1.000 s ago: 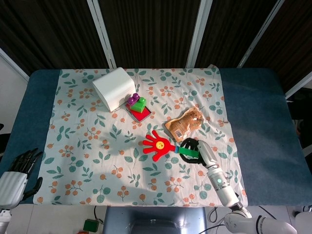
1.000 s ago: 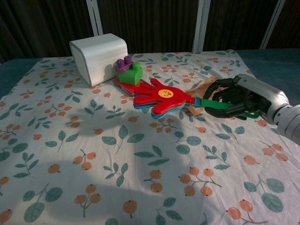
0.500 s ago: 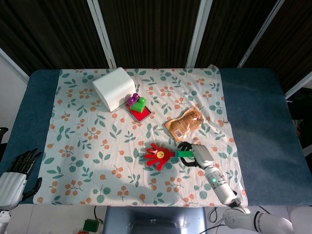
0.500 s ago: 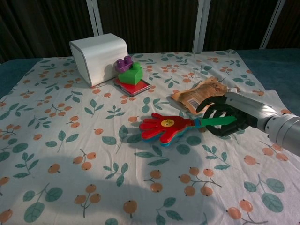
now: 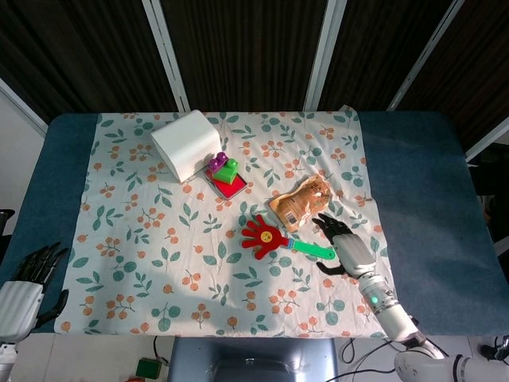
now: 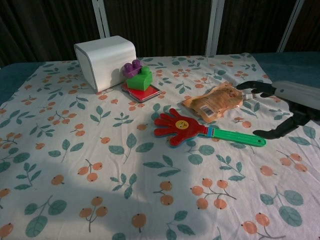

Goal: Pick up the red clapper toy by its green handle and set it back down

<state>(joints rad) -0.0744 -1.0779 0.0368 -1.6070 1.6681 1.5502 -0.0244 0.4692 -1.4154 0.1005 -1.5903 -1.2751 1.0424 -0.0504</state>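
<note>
On the floral cloth (image 5: pixel 143 231) covering the surface, the red clapper toy (image 5: pixel 261 236) lies flat, its green handle (image 5: pixel 314 250) pointing toward the right robot hand (image 5: pixel 347 251). That robot hand sits just beside the handle's end with fingers spread, holding nothing. Just behind the toy lies a snack packet (image 5: pixel 301 200). Near the surface's front left corner the left robot hand (image 5: pixel 32 274) rests apart from everything, fingers loosely extended and empty
</note>
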